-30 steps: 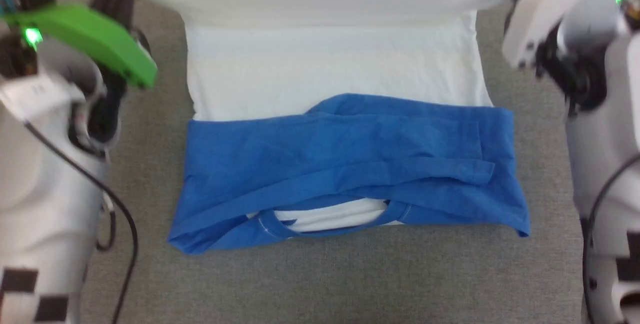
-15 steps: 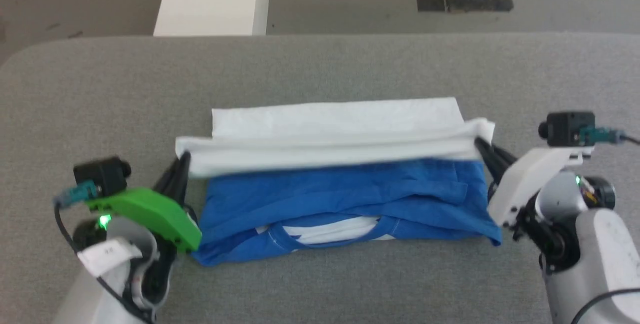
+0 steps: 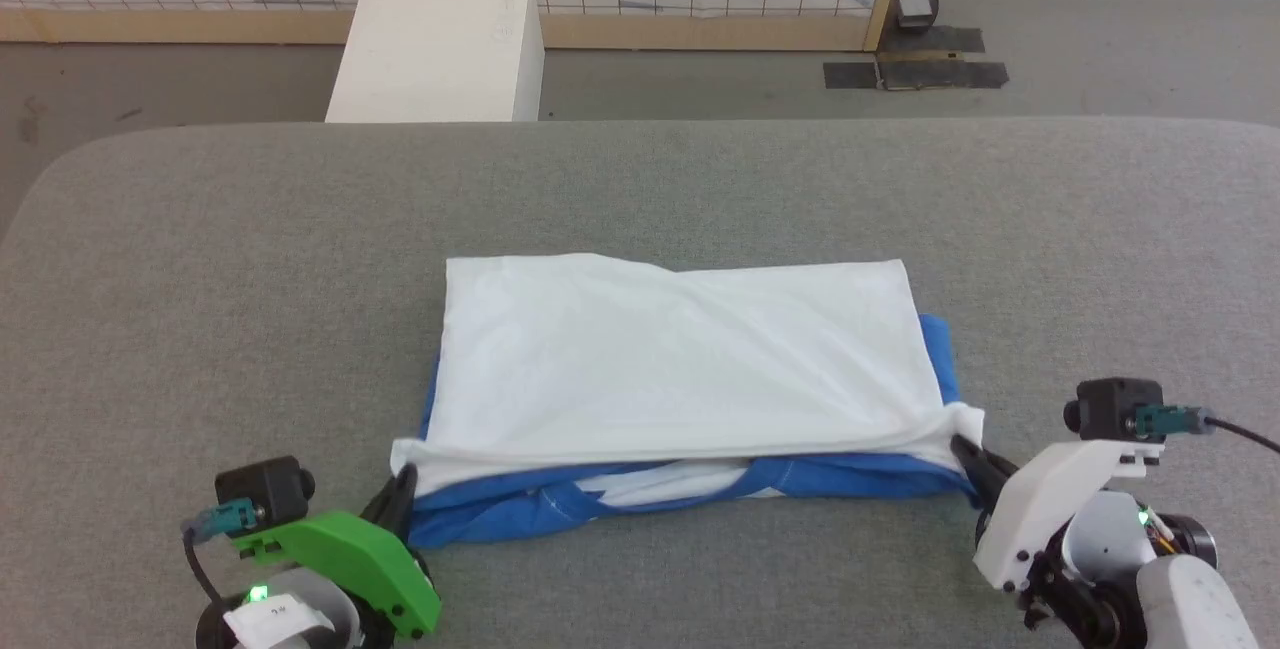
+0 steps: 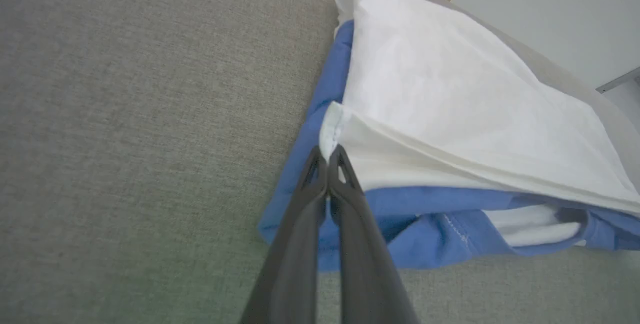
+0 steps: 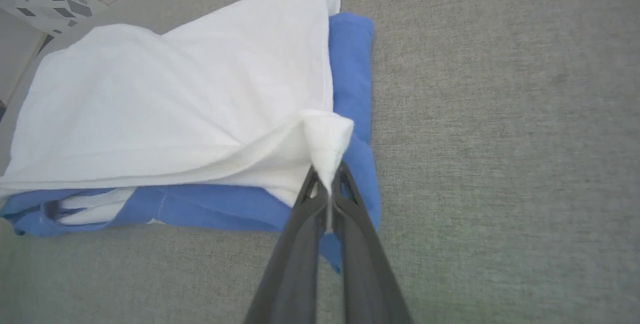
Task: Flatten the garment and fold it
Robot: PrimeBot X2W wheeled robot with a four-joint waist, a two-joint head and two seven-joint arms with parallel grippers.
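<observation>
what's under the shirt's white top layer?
Blue sleeves and the neckband peek out along the near edge and both sides. Further in is covered. Left pincer and right pincer pinch the corners of the white layer.

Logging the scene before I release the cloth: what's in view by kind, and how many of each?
Garment: 1
Grippers: 2, left gripper and right gripper, each shut on a white corner
White box: 1
Table: 1
Total: 5
</observation>
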